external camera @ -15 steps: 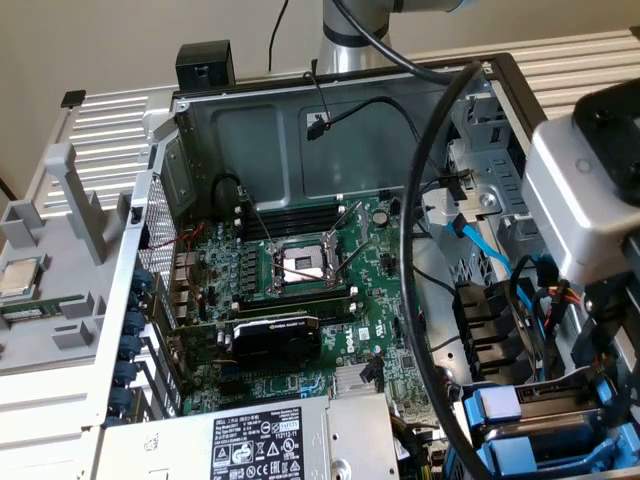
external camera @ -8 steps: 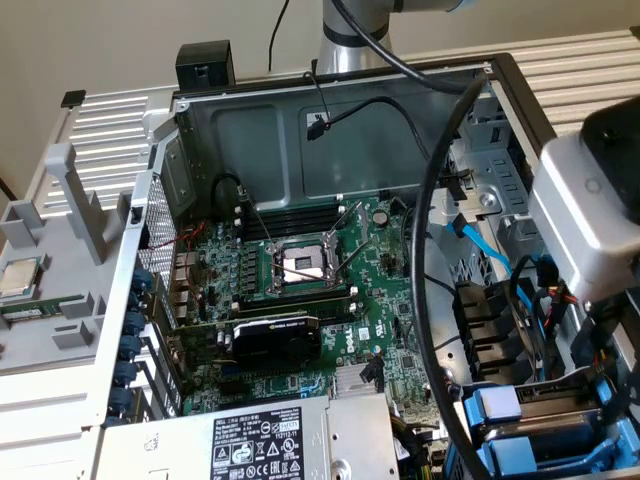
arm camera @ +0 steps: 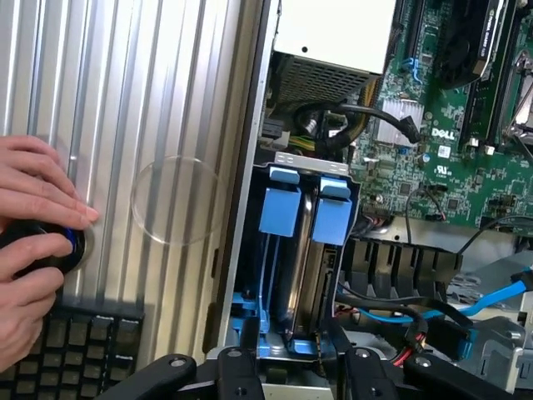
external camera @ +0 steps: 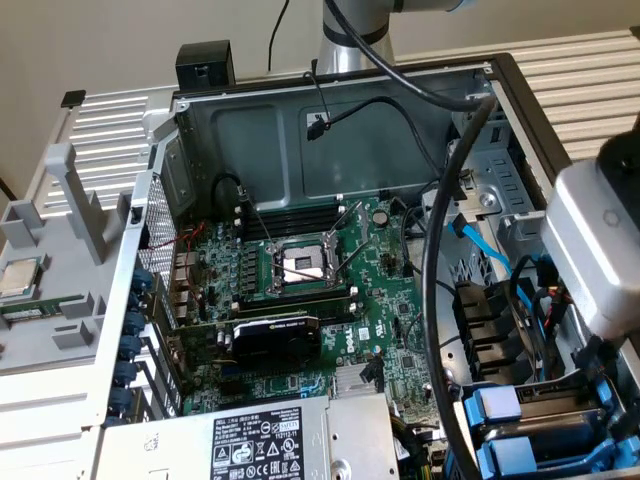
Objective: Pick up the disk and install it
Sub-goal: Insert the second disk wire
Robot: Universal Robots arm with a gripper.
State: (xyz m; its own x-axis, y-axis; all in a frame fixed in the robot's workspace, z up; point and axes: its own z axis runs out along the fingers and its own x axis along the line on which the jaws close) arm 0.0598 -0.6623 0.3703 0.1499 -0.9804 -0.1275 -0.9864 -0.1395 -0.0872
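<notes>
Disk [arm camera: 301, 268] stands on edge in the drive bay at one corner of an open computer case [external camera: 350, 130], and we see its grey metal flank between two blue tabs [arm camera: 279, 208], right under the claw [arm camera: 291, 354]. The claw hangs over the near end of the blue carriers; whether it pinches the disk or only stands spread about it, we cannot tell. Beyond the claw, deeper in the case, lies the green board [external camera: 395, 335] with a bare processor socket [external camera: 300, 262] and a black card [external camera: 275, 335]. Beside the bay sits a grey power supply [external camera: 250, 440] with a black-and-white label. A blue cable [external camera: 480, 245] runs past the bay, near the claw. Around the case spreads a ribbed silver metal top [arm camera: 125, 100]. On it, well apart from the claw, a person's hand [arm camera: 37, 187] cups a black knob [arm camera: 29, 246], and a black keyboard [arm camera: 75, 350] lies just beside the knob. Across the case from the claw we see a grey plastic tray [external camera: 50, 215], and behind everything rises a plain beige wall [external camera: 100, 40].
</notes>
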